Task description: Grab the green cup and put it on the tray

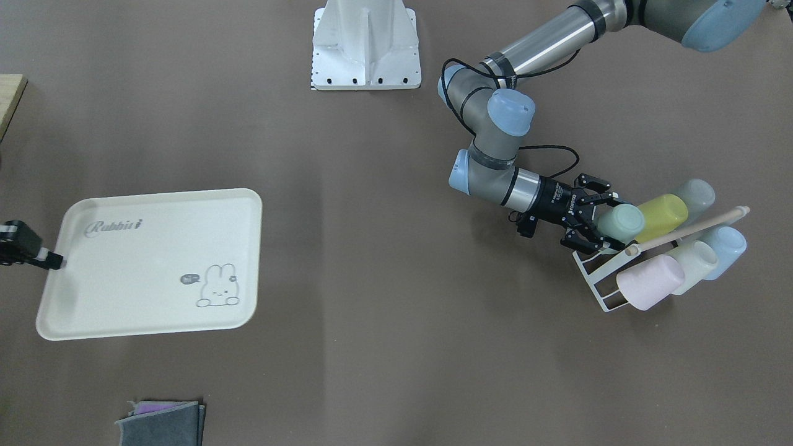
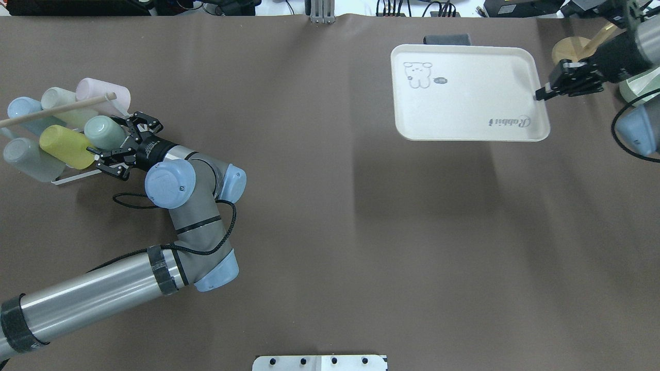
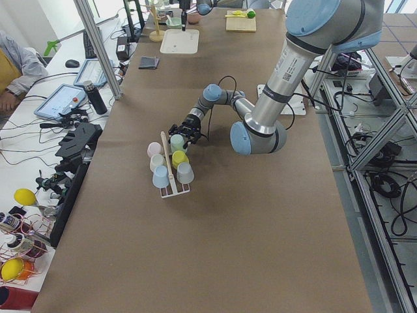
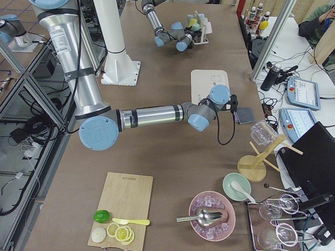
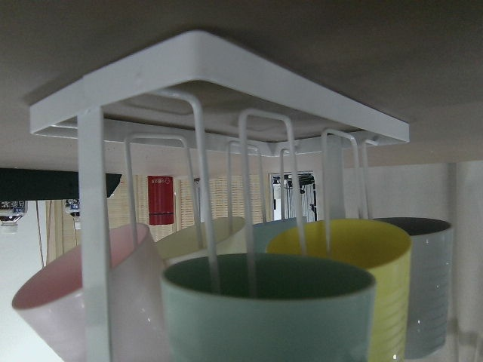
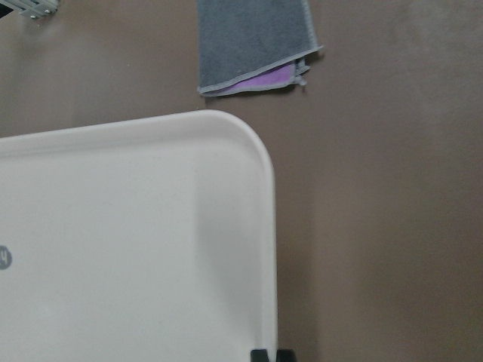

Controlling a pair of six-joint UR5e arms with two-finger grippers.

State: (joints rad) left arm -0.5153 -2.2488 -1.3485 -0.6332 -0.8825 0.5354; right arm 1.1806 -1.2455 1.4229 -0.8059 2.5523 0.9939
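**A:** Far left, the green cup (image 2: 103, 132) lies tilted on the wire rack (image 2: 77, 178), slotted over a prong and touching the yellow cup (image 2: 64, 147). The left gripper (image 2: 114, 142) has its fingers spread on either side of the cup's closed end and is not yet pinching.

**B:** So what's the risk?

**A:** As the fingers close, one could catch the yellow cup or a rack wire (they're packed tight). Pulling at an angle might snag the cup on its prong and drag the whole rack.

**B:** And further right?

**A:** The tray (image 2: 464, 103) sits well apart, across the table. The right gripper (image 2: 541, 94) is clamped on its rim. If that grip slips, the tray could shift.
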